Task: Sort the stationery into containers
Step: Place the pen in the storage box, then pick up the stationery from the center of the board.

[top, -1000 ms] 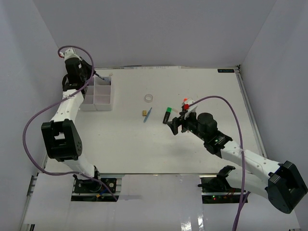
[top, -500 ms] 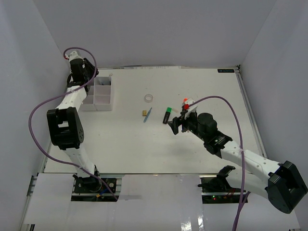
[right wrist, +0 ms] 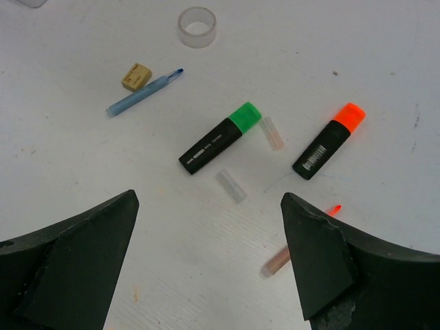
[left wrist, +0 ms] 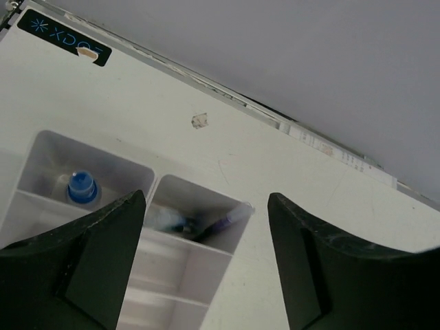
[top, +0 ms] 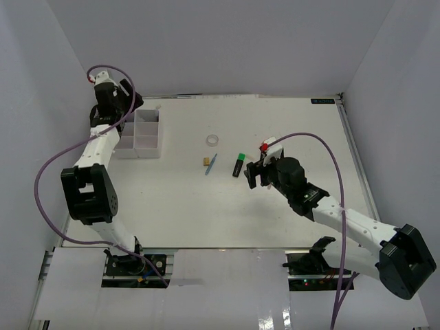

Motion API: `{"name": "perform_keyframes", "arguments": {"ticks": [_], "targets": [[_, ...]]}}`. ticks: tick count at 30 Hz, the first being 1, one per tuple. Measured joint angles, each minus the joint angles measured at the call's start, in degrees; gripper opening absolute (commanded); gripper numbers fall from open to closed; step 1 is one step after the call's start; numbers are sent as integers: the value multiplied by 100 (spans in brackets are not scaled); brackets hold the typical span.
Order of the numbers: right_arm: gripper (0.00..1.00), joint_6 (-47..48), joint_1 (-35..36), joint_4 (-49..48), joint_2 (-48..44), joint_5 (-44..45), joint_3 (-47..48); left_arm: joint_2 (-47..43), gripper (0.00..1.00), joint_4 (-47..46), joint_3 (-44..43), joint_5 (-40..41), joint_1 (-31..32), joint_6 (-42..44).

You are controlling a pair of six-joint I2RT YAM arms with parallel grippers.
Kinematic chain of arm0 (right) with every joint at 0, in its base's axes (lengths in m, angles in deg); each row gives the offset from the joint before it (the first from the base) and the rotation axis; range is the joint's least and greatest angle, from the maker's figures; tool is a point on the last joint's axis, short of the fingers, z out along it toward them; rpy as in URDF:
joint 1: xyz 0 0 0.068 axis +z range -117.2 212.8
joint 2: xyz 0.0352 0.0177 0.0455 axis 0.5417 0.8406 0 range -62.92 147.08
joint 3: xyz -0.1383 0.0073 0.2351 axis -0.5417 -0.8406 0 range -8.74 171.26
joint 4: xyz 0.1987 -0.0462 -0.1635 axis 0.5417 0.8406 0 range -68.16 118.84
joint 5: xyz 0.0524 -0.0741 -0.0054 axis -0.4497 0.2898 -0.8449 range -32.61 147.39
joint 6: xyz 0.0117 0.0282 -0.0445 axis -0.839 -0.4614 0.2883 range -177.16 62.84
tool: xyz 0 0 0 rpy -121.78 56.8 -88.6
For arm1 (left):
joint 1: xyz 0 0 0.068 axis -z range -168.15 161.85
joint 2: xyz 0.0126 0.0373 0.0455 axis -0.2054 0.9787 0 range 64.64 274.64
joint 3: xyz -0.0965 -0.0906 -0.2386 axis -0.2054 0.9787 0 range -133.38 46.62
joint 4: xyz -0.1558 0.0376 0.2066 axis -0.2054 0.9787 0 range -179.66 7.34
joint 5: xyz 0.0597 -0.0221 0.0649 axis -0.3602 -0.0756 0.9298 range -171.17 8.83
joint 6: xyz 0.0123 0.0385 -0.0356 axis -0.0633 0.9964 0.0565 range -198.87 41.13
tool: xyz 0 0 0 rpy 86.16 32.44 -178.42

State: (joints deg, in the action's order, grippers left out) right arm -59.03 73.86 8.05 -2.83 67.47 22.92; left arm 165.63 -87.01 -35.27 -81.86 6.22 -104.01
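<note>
Translucent plastic tray point(left wrist: 175, 242), rectangular cells (blue-capped bottle point(left wrist: 81, 187) inside).

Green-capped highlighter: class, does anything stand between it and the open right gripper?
Nothing tall. A small clear piece lies between the open right gripper and the green-capped highlighter, close to it but apart; it probably won't block a grasp from above.

Table point(top: 172, 206) bears tray point(top: 137, 154), tape ring point(right wrist: 197, 26), green highlighter point(right wrist: 218, 139), orange highlighter point(right wrist: 328, 141), pen point(right wrist: 144, 93), small tan block point(right wrist: 136, 75).
</note>
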Motion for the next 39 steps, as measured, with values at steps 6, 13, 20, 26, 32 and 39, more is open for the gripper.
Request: {"name": "perform_keyframes", "arguments": {"ticks": [6,13,20,26,32,39], "targets": [[94,-317,-308,481,566,457,529,-1521,98,461,570,-345,0,28],[100,-710,-870,833,1478,638,1086,-3082,98,710,1794,-1189,0,131],[86,-1161,-1469,1045,2861,752,1967,-3536,98,911,3123,-1635,13,271],[74,-1427,-1528,1189,3908,868,2785,-3585,98,940,3250,-1683,13,286],[56,-1650,-1528,1272,4601,994,3084,-3683,98,931,3250,-1683,13,284],[28,-1832,-1530,1342,4802,1193,3108,-3683,98,933,3250,-1775,13,267]]}}
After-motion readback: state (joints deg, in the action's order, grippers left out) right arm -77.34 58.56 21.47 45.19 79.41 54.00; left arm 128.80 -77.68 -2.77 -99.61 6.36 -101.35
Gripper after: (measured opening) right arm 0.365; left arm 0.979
